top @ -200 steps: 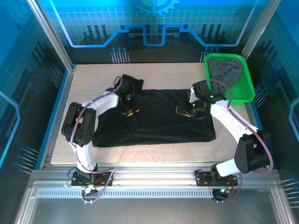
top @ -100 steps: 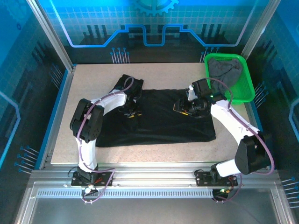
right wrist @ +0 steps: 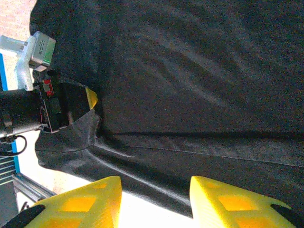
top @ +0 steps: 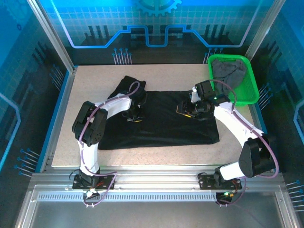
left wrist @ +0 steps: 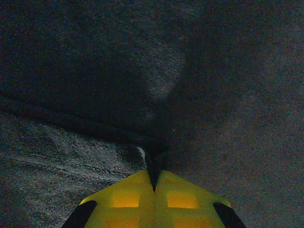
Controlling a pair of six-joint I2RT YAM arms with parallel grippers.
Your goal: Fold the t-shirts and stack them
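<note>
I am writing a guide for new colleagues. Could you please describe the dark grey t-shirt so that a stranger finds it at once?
Look at the beige table, then at the green mesh basket on its far right corner. The dark grey t-shirt lies crumpled inside that basket. The black t-shirt, in contrast, is spread flat across the table's middle.

Two t-shirts (top: pixel 166 126) (top: pixel 228 70), one basket (top: pixel 255 90), two claws (top: pixel 135 117) (top: pixel 186 110)
</note>
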